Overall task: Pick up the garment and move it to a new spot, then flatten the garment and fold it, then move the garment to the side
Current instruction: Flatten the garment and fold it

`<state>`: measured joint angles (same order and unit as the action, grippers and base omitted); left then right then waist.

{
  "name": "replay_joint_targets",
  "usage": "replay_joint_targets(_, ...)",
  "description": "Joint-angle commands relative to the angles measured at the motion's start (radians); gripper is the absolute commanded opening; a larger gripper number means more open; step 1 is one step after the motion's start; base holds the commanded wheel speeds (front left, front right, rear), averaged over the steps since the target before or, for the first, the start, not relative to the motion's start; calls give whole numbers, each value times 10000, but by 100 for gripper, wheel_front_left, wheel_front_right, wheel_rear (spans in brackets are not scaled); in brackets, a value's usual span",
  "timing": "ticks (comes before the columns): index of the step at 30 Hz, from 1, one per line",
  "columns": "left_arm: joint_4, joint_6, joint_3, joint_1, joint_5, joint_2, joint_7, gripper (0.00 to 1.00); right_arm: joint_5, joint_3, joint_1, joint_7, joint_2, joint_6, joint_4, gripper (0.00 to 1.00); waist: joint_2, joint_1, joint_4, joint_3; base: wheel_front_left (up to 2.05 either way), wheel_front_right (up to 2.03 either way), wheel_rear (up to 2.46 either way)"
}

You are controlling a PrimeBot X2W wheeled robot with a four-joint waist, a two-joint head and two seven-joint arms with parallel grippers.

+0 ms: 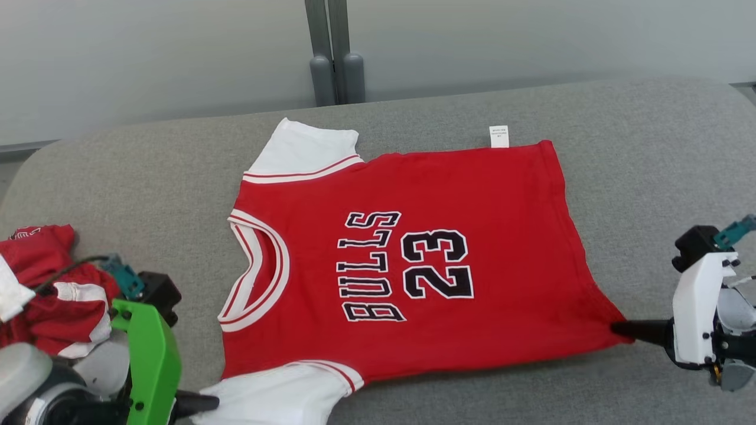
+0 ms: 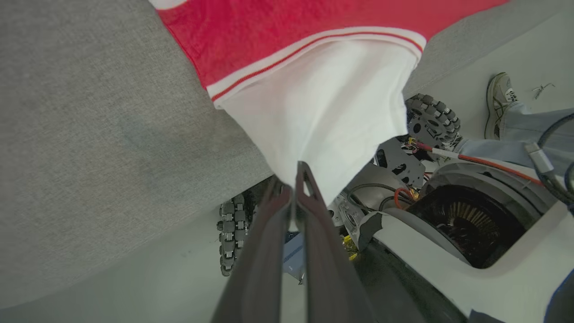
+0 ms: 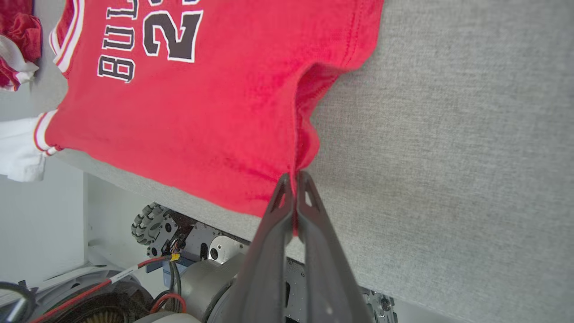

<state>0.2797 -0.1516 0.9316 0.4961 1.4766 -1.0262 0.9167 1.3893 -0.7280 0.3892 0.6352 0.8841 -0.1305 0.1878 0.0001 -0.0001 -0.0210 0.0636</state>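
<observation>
A red jersey (image 1: pixel 413 260) with white sleeves and black "BULLS 23" lettering lies spread flat on the grey table (image 1: pixel 649 147), collar toward the left. My left gripper (image 1: pixel 204 403) is shut on the near white sleeve (image 2: pixel 323 112) at the table's front edge; in the left wrist view the left gripper (image 2: pixel 297 172) pinches the sleeve's tip, which hangs past the edge. My right gripper (image 1: pixel 620 328) is shut on the jersey's near hem corner (image 3: pixel 291 148); the right wrist view shows the right gripper (image 3: pixel 293 179) clamping the lifted red cloth.
A crumpled pile of red and white garments (image 1: pixel 47 283) sits at the table's left end beside my left arm. Below the table edge are my wheeled base (image 2: pixel 430 121) and a person's shoe (image 2: pixel 500 103) on the floor. A grey post (image 1: pixel 333 53) stands behind the table.
</observation>
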Motion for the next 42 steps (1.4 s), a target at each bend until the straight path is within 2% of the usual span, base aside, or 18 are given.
replay_joint_targets(1,-184,-55,-81,360,55,171,234,0,-94,102,266,133,-136,-5,19,0,-1,1,-133,273,0,0,0)
replay_joint_targets(10,-2057,-197,-201,2436,-118,1235,1663,0,-353,603,1714,1035,-1132,-5,970,0,-1,1,-534,1220,0,0,0)
replay_joint_targets(18,-3633,-180,-436,3549,-230,2004,1842,0,-643,973,2782,1258,-2041,-5,1989,0,-1,1,-737,1880,0,0,0)
replay_joint_targets(19,-3864,-131,-450,3660,-267,2118,1831,0,-705,986,2904,1280,-2148,-5,2126,11,-1,1,-748,1946,0,0,0)
replay_joint_targets(21,-4260,-55,-476,3806,-307,2327,1707,0,-798,998,3048,1334,-2321,-5,2308,22,-1,1,-752,2016,0,0,0)
replay_joint_targets(22,-4425,13,-496,3867,-331,2429,1623,20,-846,1003,3105,1350,-2383,-5,2377,38,-1,1,-752,2036,0,0,0)
replay_joint_targets(23,-4647,78,-541,3926,-357,2547,1480,74,-888,1023,3178,1323,-2451,-5,2444,72,-1,1,-750,2049,0,0,0)
replay_joint_targets(24,-4824,131,-576,3947,-368,2639,1363,100,-933,1046,3212,1264,-2490,-5,2508,100,-1,1,-747,2044,0,0,0)
replay_joint_targets(28,-5455,525,-740,4036,-543,2970,711,100,-1015,1213,3235,994,-2612,-5,2745,100,-1,1,-693,1839,0,0,0)
replay_joint_targets(32,-5785,1147,-907,3987,-737,3133,-48,100,-1068,1573,2998,244,-2589,-5,2677,100,-1,1,-564,1453,0,0,0)
replay_joint_targets(37,-5790,1804,-1281,3748,-1525,3179,-2077,100,-1260,2264,2404,-1726,-2563,-5,2022,100,-1,1,-345,957,0,0,0)
replay_joint_targets(39,-5670,1913,-1497,3491,-1777,3251,-3111,100,-1516,2422,2029,-2665,-2534,-5,1630,100,-1,1,-260,766,0,0,0)
replay_joint_targets(42,-5433,1850,-1798,3083,-2283,3207,-4561,100,-1959,2729,1428,-4179,-2523,-5,1152,100,-1,1,-139,512,0,0,0)
